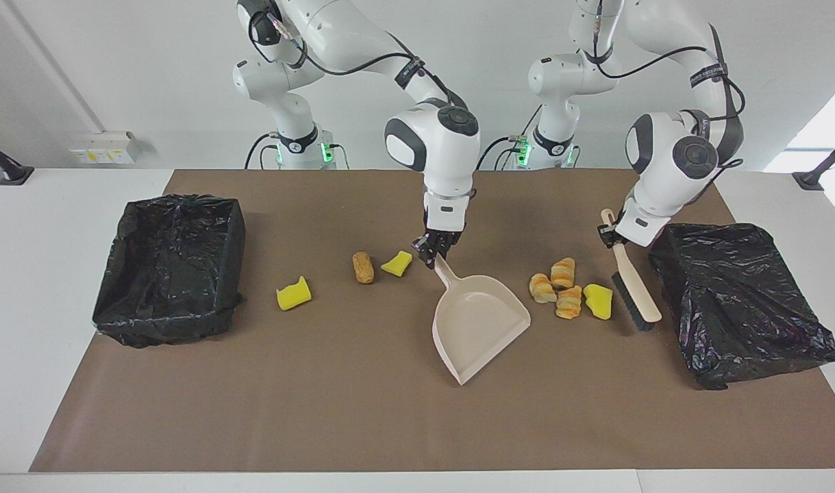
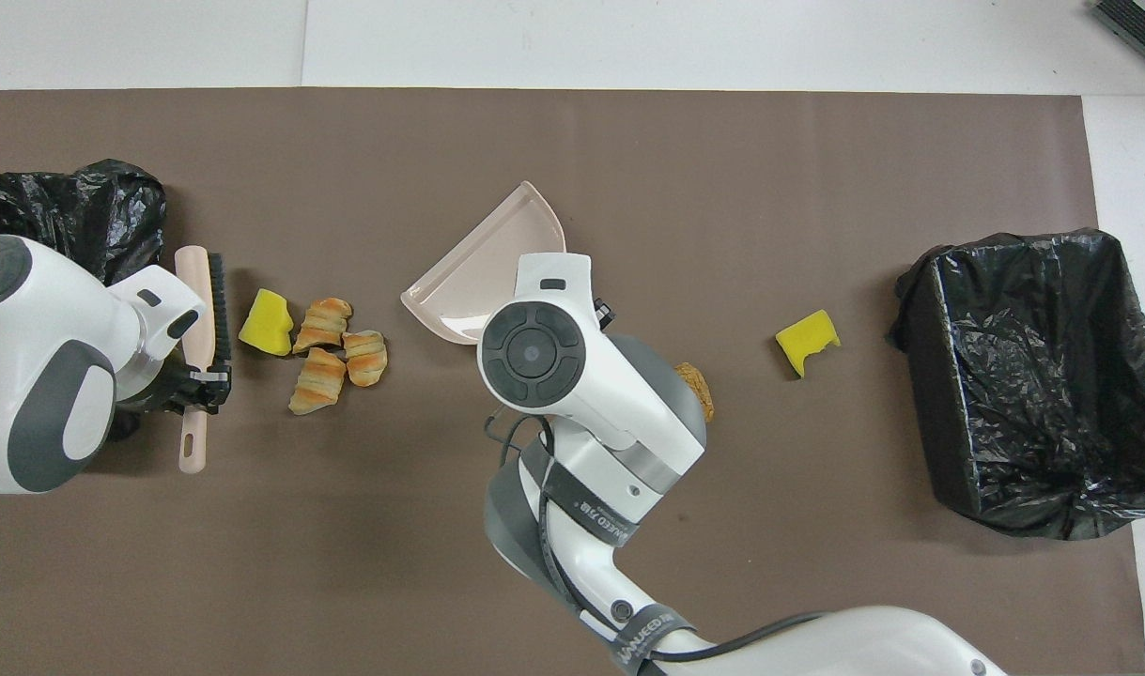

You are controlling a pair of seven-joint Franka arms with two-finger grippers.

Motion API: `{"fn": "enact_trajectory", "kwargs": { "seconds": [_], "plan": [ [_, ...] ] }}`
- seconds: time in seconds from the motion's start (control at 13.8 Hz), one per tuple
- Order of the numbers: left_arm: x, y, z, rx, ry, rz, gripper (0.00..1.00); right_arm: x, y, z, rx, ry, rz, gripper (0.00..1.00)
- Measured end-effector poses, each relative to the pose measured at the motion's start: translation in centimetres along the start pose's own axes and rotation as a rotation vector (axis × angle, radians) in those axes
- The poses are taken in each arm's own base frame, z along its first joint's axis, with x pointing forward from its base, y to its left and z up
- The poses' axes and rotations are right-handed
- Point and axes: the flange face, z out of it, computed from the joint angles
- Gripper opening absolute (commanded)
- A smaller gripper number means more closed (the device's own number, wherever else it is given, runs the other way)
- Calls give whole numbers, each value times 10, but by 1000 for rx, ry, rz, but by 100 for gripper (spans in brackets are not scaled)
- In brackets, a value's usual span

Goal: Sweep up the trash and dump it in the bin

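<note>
Glossy crinkled bin liner (image 1: 170,267); smooth plastic dustpan (image 1: 479,322)
</note>
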Motion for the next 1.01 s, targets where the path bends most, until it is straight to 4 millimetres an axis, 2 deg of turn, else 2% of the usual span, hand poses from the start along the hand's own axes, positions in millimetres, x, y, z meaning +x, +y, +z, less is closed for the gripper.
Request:
{"fn": "enact_trajectory", "kwargs": {
  "seconds": [0.14,0.29,0.65,0.79,1.01],
  "plan": [
    [2,1,-2,-3,19,45,0,-10,29,5,37,-22,-158,0],
    [2,1,-1,-3,21,83,0,-18,42,12,75,-34,-303,0],
    [1,1,2,-5,21,9,0,-23,33,15,99,-33,-694,0],
    [-1,3,7,-3,11,6,0,-27,27,16,105,-40,-759,0],
    [-4,19,16,-3,29,36,0,-32,22,19,102,-34,-781,0]
  ]
}}
